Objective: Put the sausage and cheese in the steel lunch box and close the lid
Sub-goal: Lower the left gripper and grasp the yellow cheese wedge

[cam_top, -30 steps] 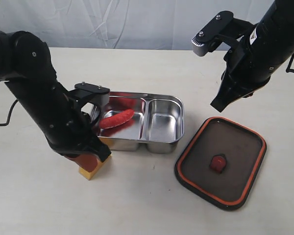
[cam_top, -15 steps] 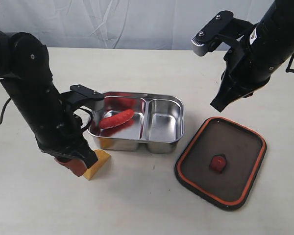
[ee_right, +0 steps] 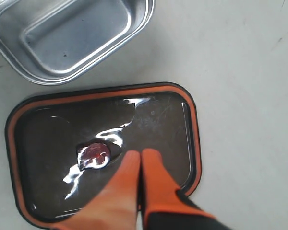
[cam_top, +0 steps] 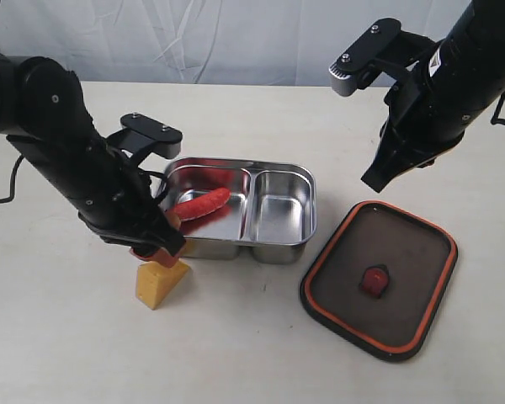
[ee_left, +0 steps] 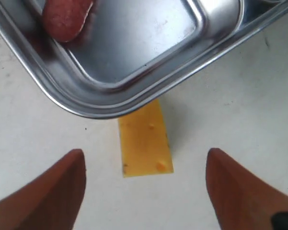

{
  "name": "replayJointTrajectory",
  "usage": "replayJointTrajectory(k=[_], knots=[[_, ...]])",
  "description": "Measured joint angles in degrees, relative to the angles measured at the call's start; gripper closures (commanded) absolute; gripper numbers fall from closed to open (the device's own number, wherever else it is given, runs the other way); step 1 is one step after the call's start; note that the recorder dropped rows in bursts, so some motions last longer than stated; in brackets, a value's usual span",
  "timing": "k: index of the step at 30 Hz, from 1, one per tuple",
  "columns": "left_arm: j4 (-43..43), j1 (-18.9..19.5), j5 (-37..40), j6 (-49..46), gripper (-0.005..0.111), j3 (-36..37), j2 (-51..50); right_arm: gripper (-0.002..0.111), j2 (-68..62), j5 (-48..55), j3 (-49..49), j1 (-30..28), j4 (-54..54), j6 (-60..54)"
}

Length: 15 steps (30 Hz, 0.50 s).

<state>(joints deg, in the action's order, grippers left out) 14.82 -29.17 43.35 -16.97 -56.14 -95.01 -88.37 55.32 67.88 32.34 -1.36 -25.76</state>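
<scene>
While my left hand [ee_left: 144, 162] hangs spread and empty over the cheese [ee_left: 145, 139] on the worktop [cam_top: 252, 353], that wedge sits tight by the box [ee_left: 134, 103], perhaps touching. Descending could catch the rim and shove the box. I see the sausage [cam_top: 200, 204] inside; my right hand [ee_right: 139, 158] is clenched above the lid [cam_top: 421, 278].

Shiny steel two-compartment lunch box [cam_top: 236, 247] at mid-frame.
Curved dark-red sausage [cam_top: 200, 204] inside, left compartment; yellow cheese wedge [cam_top: 158, 283] below its lower-left corner; dark orange-rimmed lid [cam_top: 401, 252] lower right, apart.
</scene>
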Motion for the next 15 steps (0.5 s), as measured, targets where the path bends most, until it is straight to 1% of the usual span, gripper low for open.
replayJointTrajectory(k=[6, 11, 15], knots=[[1.12, 0.00, -2.28, 0.00, 0.040, 3.28, -2.49, 0.108, 0.00, -0.38, 0.00, 0.00, 0.00, 0.00], [1.92, 0.00, -5.69, 0.00, 0.040, 3.37, -6.75, 0.108, 0.00, -0.70, 0.00, 0.00, 0.00, 0.00], [2.03, 0.00, -6.74, 0.00, 0.041, 3.37, -8.70, 0.108, 0.00, -0.72, 0.00, 0.00, 0.00, 0.00]])
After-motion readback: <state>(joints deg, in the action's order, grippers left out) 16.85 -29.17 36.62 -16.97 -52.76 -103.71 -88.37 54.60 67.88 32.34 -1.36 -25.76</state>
